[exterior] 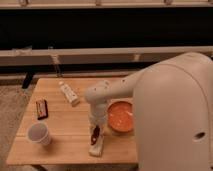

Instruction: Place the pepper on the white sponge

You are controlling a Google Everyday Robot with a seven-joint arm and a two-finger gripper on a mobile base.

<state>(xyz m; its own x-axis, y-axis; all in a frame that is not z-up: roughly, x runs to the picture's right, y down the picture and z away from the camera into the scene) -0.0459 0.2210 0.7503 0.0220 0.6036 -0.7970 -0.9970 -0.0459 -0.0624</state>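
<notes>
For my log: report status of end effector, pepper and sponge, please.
End effector low over wooden table front edge. Small red pepper just beneath it, at flat white sponge; contact unclear. Round orange bowl beside, not in path.

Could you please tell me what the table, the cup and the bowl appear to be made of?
Table: pale wood, matte, with faint grain. Cup: white, thin-walled, probably paper or plastic. Bowl: orange, smooth, likely plastic. The gripper hangs over the sponge near the front edge, beside the bowl.
</notes>
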